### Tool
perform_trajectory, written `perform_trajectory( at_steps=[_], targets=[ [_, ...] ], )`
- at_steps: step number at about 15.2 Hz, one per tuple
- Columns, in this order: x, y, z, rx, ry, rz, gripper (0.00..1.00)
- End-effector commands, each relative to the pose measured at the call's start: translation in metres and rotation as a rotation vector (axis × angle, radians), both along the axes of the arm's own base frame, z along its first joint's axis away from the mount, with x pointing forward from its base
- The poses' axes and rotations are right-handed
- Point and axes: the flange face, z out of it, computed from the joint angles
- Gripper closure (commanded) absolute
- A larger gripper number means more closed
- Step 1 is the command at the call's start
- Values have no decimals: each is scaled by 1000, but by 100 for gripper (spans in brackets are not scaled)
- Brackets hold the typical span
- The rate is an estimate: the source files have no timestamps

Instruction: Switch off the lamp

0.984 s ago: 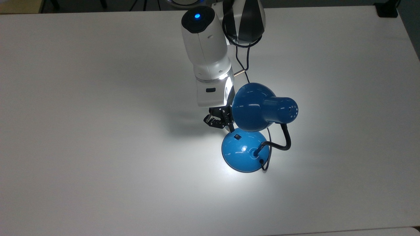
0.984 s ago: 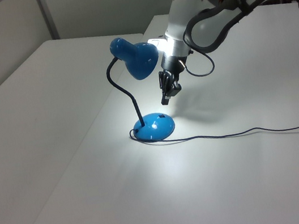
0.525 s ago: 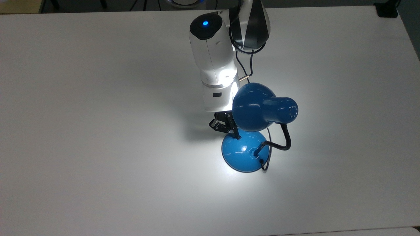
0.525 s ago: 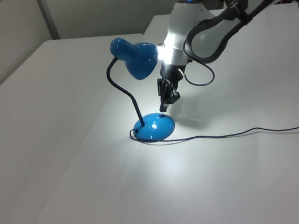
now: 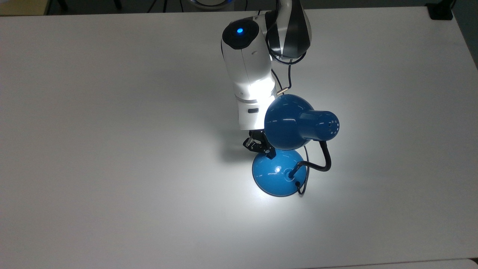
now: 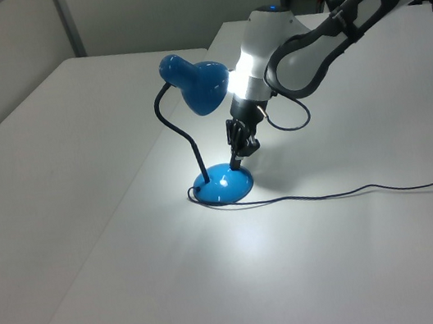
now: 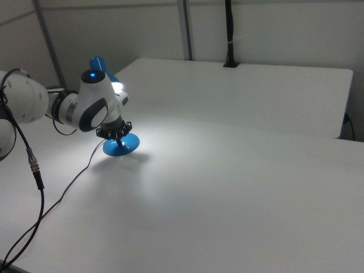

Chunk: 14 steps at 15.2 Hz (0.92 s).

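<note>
Near the middle of the white desk point(image 5: 112, 149) stands the lit blue lamp point(image 5: 280, 172); the gripper point(image 5: 270, 154), fingers pressed together, touches the top of its domed base, under the shade.

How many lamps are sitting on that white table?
1. A glossy blue desk lamp stands near the middle of the white table, switched on, its round base just below the shade in the top view. The robot's black hand is at the base's edge.
</note>
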Motion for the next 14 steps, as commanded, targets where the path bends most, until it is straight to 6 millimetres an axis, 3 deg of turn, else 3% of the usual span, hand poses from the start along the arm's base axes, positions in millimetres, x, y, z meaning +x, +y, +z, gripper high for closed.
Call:
perform_trajectory(
  at_steps=[1, 6, 10, 14],
  targets=[
    [2, -1, -7, -28, -14, 19, 100],
    [-12, -3, -36, -52, 42, 31, 100],
    [-13, -12, -25, -52, 36, 17, 100],
    [-23, -18, -34, -58, 64, 13, 100]
  ],
)
